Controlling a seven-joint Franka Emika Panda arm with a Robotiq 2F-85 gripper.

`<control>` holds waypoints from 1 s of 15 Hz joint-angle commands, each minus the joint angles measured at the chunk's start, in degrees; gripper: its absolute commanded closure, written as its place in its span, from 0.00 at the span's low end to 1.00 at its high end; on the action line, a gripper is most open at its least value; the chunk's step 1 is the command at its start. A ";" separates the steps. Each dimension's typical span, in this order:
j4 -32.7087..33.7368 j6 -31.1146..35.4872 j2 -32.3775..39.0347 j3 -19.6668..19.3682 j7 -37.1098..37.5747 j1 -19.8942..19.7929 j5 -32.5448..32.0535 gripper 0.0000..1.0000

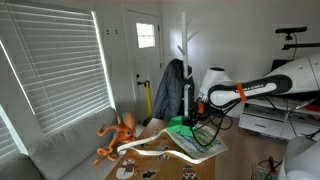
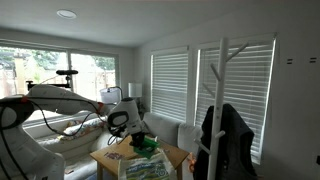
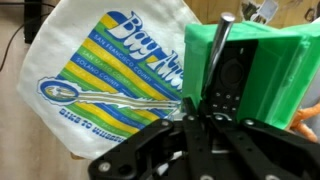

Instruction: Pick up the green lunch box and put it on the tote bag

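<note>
In the wrist view my gripper [image 3: 214, 88] is shut on the green lunch box [image 3: 265, 75], with one dark finger lying across the black remote control inside the open box. The box hangs to the right of the tote bag [image 3: 100, 70], a pale fabric bag with blue, green and yellow print lying flat below. In both exterior views the gripper [image 1: 197, 108] [image 2: 127, 126] sits low over the table with the green lunch box [image 1: 180, 123] [image 2: 146, 144] at its tip. The tote bag [image 2: 146, 168] lies on the table in front of it.
An orange octopus-like toy [image 1: 118, 132] sits on the grey sofa [image 1: 60, 150] beside the table. A long white curved strip [image 1: 160, 151] lies across the table. A coat rack with a dark jacket [image 1: 172, 88] [image 2: 226, 135] stands close behind.
</note>
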 commanded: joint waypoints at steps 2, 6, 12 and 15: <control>-5.02 1.70 -6.60 1.09 7.72 -5.92 -4.22 0.98; -4.02 0.25 -4.74 -0.04 6.59 -5.57 -4.13 0.93; -5.47 3.10 -3.89 -0.56 7.84 -7.01 -4.84 0.98; -6.92 6.37 -2.64 -0.70 7.76 -8.87 -7.09 0.98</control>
